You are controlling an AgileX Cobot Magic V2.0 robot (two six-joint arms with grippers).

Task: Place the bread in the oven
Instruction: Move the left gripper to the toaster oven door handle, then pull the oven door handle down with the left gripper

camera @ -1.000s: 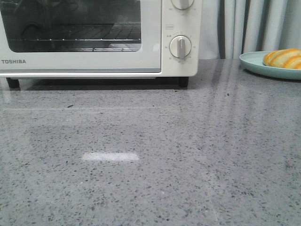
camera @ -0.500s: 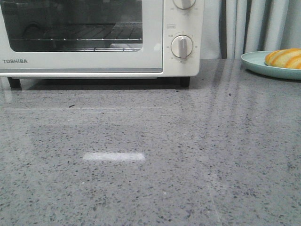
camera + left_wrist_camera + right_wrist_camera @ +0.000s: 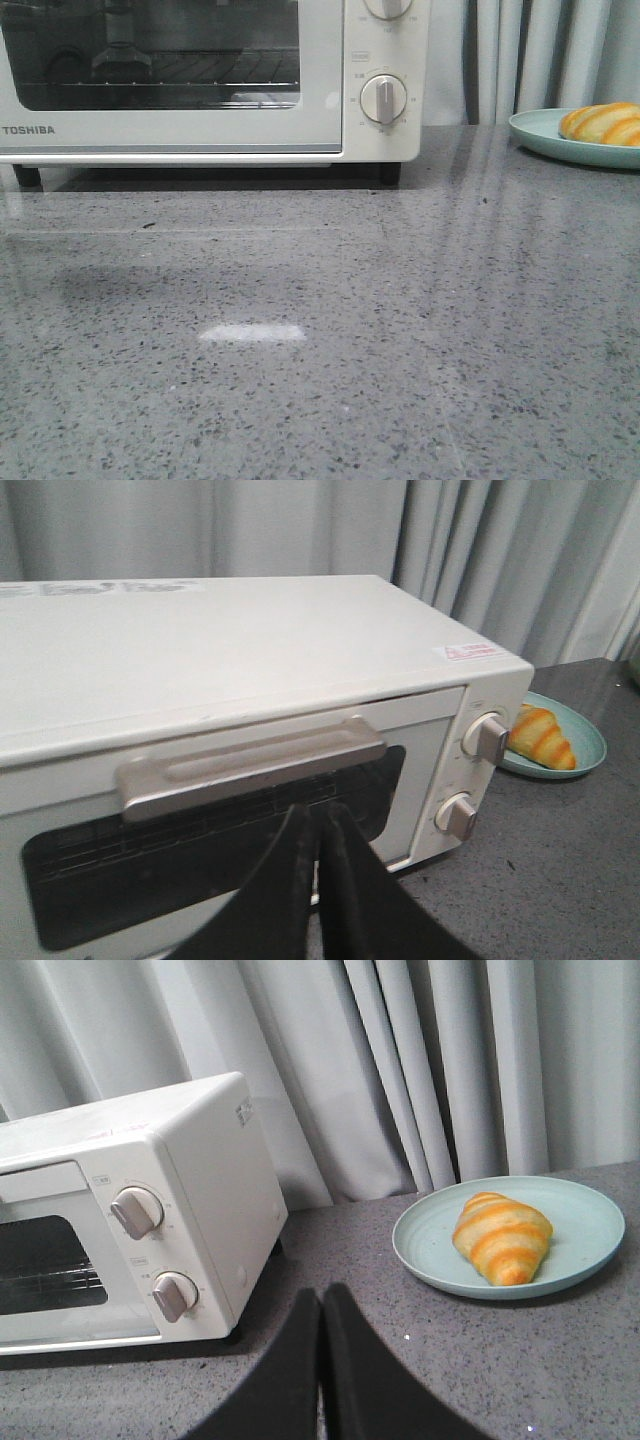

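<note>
The white Toshiba oven (image 3: 200, 100) stands at the back left with its glass door closed; it also shows in the left wrist view (image 3: 250, 680) and the right wrist view (image 3: 150, 1200). The bread (image 3: 603, 122), a golden-orange striped crescent, lies on a pale green plate (image 3: 545, 137) at the back right, and shows in the right wrist view (image 3: 500, 1237) and the left wrist view (image 3: 540, 737). My left gripper (image 3: 318, 815) is shut and empty, just below the oven door handle (image 3: 250, 765). My right gripper (image 3: 320, 1300) is shut and empty, over the counter between oven and plate. Neither gripper shows in the front view.
The grey speckled counter (image 3: 320, 330) spreads in front of the oven. Grey curtains (image 3: 400, 1070) hang behind. Two round dials (image 3: 383, 99) sit on the oven's right panel.
A dark reflection of my left arm now shows in the oven's glass door, and a faint shadow has appeared on the counter at left. The bread and oven have not moved.
</note>
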